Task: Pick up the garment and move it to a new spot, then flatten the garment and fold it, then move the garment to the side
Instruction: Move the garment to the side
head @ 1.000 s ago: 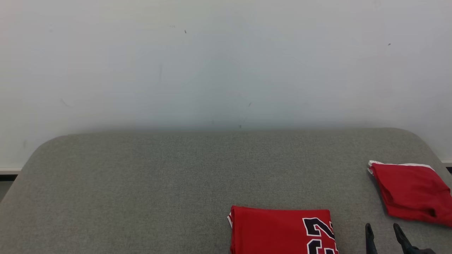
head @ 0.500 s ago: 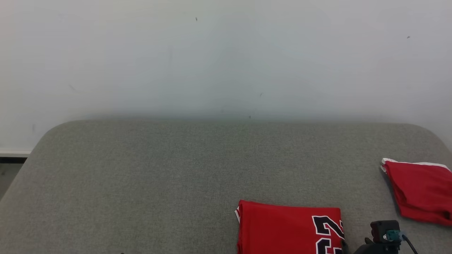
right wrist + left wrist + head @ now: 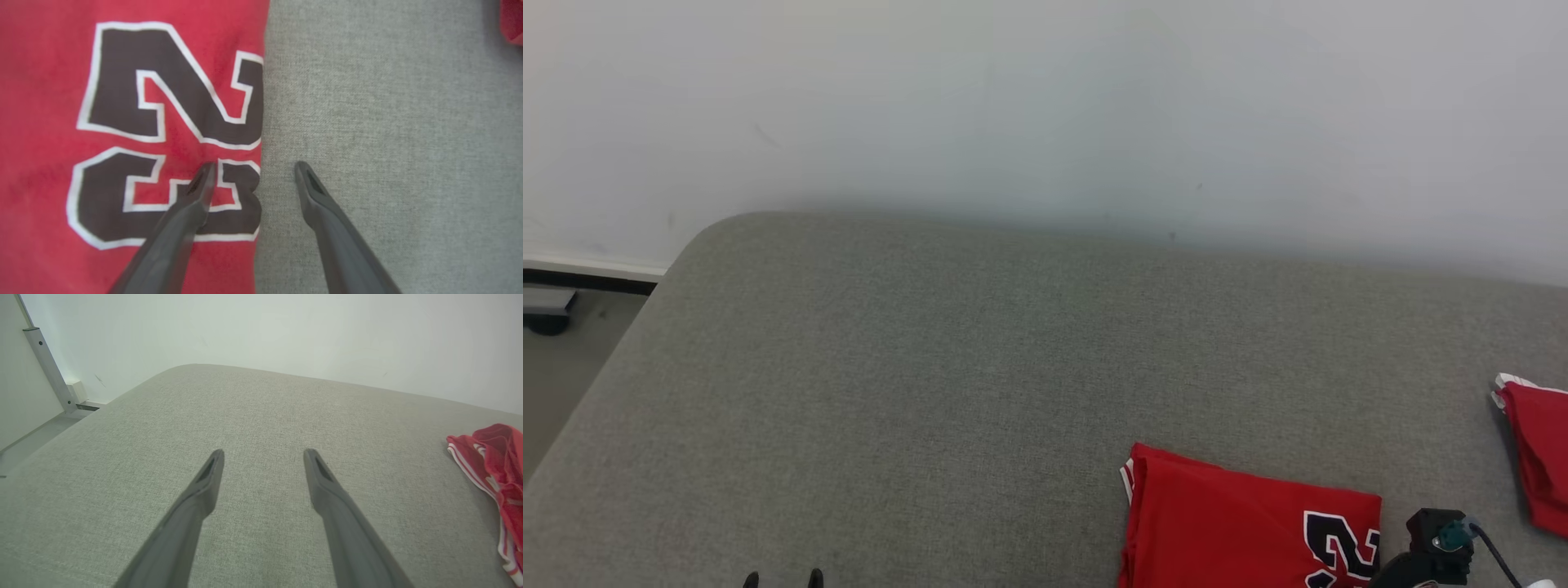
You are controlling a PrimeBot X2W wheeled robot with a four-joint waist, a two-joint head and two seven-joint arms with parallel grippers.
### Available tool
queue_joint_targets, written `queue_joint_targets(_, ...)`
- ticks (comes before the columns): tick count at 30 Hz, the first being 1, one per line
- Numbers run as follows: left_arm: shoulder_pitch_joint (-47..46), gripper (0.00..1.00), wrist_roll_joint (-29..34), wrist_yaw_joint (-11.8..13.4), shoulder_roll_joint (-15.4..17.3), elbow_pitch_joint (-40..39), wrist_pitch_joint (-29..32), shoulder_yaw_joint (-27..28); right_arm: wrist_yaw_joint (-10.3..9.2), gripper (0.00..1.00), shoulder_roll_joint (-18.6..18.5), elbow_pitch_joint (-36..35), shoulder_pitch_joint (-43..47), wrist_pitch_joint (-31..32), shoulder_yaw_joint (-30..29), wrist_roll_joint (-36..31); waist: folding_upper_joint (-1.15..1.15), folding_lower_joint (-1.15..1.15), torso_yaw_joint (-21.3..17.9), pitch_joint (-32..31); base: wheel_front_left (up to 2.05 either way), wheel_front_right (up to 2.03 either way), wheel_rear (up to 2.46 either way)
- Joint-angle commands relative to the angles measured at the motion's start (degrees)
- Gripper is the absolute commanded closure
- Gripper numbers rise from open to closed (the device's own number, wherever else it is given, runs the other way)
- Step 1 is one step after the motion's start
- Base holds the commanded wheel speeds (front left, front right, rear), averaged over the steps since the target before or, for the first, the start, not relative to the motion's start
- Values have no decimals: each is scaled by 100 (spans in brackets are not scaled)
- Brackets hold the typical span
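Mostly it is my head camera that has turned, so the whole picture has slid and the clothes have not really moved on the grey cushion [image 3: 915,367]. What did move is my right arm. A second ago its two fingers stuck up at the bottom right of the head view. Now a dark block on the right arm [image 3: 1437,535] shows there instead. The tips of my left gripper [image 3: 783,578] have also come in at the bottom left edge.

The red jersey [image 3: 1241,523] lies folded flat at the bottom right of the head view, with its big dark number showing. In the right wrist view the right gripper [image 3: 254,165] hangs over the jersey's right edge with its jaws spread wide. One finger is over the number and the other is over bare cushion. It holds nothing, and I cannot tell if the tips touch the cloth.

The left gripper's jaws are spread wide too, over bare cushion, holding nothing.

A second red garment [image 3: 1535,457] sits at the far right edge, well apart from the jersey.

I think the folding is done and only the move to the side is left. The right jaws look lined up to pinch that edge. They must catch all the layers, or the fold may fall open.
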Motion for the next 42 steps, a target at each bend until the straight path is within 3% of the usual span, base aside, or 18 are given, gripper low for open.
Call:
queue_joint_targets(1,-57,0,23,9,13,-39,-7,11,-11,0,26,227,-17,65,74,100,0,-1,167,123,0,0,0)
queue_joint_targets(2,-61,0,24,9,22,-54,-7,16,-11,0,30,327,-53,56,101,143,0,-1,178,125,0,0,0)
queue_joint_targets(3,-67,0,25,9,25,-71,-7,21,-11,36,36,409,-87,52,133,168,0,-1,185,124,0,0,0)
queue_joint_targets(4,-74,0,25,9,27,-88,-7,28,-8,56,40,475,-113,31,156,179,0,-1,186,121,0,0,0)
queue_joint_targets(5,-82,0,24,9,22,-108,-7,31,-4,89,40,513,-144,-12,174,179,0,-1,181,117,0,0,0)
queue_joint_targets(6,-86,0,29,9,12,-128,-7,29,-4,100,39,550,-189,-38,176,161,0,-1,167,112,0,0,0)
queue_joint_targets(15,-189,0,15,9,-118,-521,-8,-54,1,100,-3,170,-1318,44,280,-260,0,-1,-337,201,0,0,0)
queue_joint_targets(30,-484,0,94,9,-252,-1004,-7,-339,-5,100,-1129,-379,-3084,962,4,-443,0,-1,-1287,816,0,0,0)
queue_joint_targets(37,-635,0,161,9,-126,-1025,-7,-440,-5,100,-1350,-529,-3339,971,-481,-657,0,-1,-1553,1207,0,0,0)
queue_joint_targets(42,-784,0,185,9,115,-1037,-7,-603,-5,100,-1306,-364,-3505,434,-1239,-1125,0,-1,-1556,1625,0,0,0)
